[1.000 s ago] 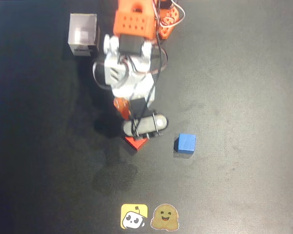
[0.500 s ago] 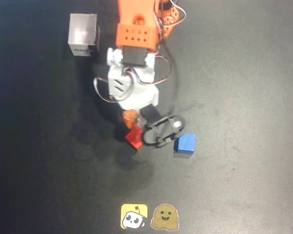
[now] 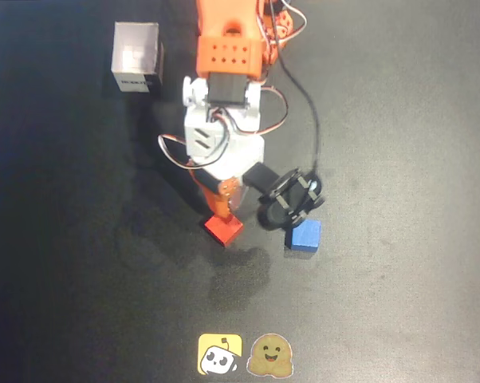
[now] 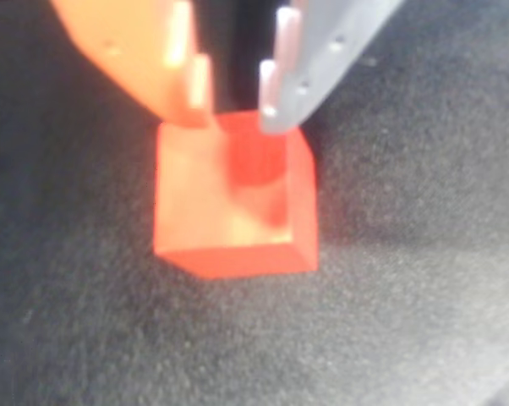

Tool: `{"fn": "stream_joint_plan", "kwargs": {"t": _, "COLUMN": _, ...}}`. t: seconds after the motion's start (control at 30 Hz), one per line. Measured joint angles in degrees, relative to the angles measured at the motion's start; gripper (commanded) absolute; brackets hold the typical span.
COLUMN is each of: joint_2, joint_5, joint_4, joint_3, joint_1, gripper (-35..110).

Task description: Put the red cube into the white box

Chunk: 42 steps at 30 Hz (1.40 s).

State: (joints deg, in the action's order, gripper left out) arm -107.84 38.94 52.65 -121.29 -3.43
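The red cube rests on the dark surface directly under the gripper, with its upper edge meeting the two fingertips in the wrist view. There the orange finger comes down on the left and the grey finger on the right, with only a narrow dark slot between them; both tips sit at the cube's top edge instead of down its sides, so the gripper is nearly closed and is not clasping the cube, though whether the tips press on it cannot be told. In the overhead view the red cube lies at the lower tip of the gripper, turned so one corner points down the picture. Just right of the gripper in that view sits the blue cube, partly overlapped at its top by the arm's dark wrist camera mount. Well away from the gripper, up and to the left beside the arm's base, stands the white box, open side up with a dark-text label on its lower wall. Far below the gripper, near the bottom edge of the surface, two small stickers lie side by side, one yellow and one brown.
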Motion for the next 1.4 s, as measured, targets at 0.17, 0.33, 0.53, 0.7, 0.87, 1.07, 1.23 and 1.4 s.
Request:
{"fn": "stream_joint_plan", "kwargs": {"t": 0.17, "joint_2": -0.62, "joint_5": -1.05, "joint_4": 1.32, "joint_3": 0.26, "joint_1": -0.44, "gripper": 10}}
{"fn": "stream_joint_plan", "kwargs": {"t": 0.33, "joint_2": -0.62, "joint_5": -3.08, "joint_4": 1.32, "joint_3": 0.26, "joint_1": 0.62, "gripper": 19}}
{"fn": "stream_joint_plan", "kwargs": {"t": 0.53, "joint_2": -0.26, "joint_5": -3.78, "joint_4": 1.32, "joint_3": 0.26, "joint_1": 0.70, "gripper": 21}}
{"fn": "stream_joint_plan", "kwargs": {"t": 0.7, "joint_2": 1.76, "joint_5": -5.71, "joint_4": -0.62, "joint_3": 0.26, "joint_1": 1.05, "gripper": 22}}
{"fn": "stream_joint_plan", "kwargs": {"t": 0.87, "joint_2": 4.13, "joint_5": -6.77, "joint_4": -2.90, "joint_3": 0.26, "joint_1": 0.88, "gripper": 22}}
{"fn": "stream_joint_plan", "kwargs": {"t": 1.07, "joint_2": 6.15, "joint_5": -8.53, "joint_4": -6.33, "joint_3": 0.26, "joint_1": 0.79, "gripper": 24}}
{"fn": "stream_joint_plan", "kwargs": {"t": 1.23, "joint_2": 7.56, "joint_5": -9.05, "joint_4": -6.86, "joint_3": 0.26, "joint_1": 0.79, "gripper": 25}}
{"fn": "stream_joint_plan", "kwargs": {"t": 1.4, "joint_2": 6.06, "joint_5": -7.56, "joint_4": -6.77, "joint_3": -2.46, "joint_1": 0.88, "gripper": 25}}
